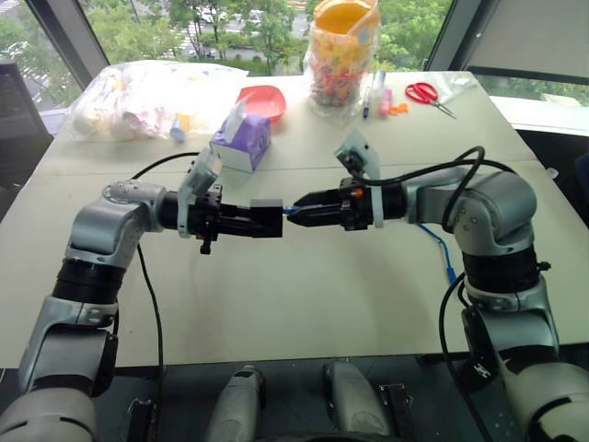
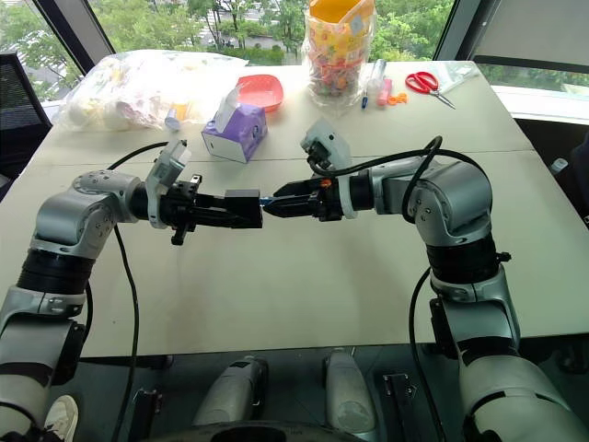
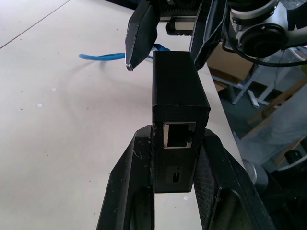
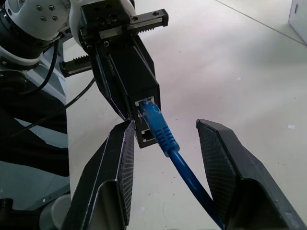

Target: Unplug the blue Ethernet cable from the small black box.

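My left gripper [image 1: 256,221] is shut on the small black box [image 1: 267,218] and holds it level above the table, pointing right. The box's near end shows an unused port [image 3: 178,134]. The blue Ethernet cable [image 4: 163,134] is plugged into the box's far end [image 4: 144,108]. It runs back between the two fingers of my right gripper [image 1: 299,211], which faces the box from the right. Those fingers [image 4: 120,163] stand apart on either side of the plug, with a gap on each side. The rest of the cable [image 1: 440,247] lies on the table under my right arm.
A purple tissue box [image 1: 241,140], a red bowl [image 1: 262,99] and a clear bag of items [image 1: 147,97] stand at the back left. A jar of sweets [image 1: 343,55], markers [image 1: 375,92] and red scissors [image 1: 425,93] are at the back right. The table's front edge [image 1: 294,354] is near.
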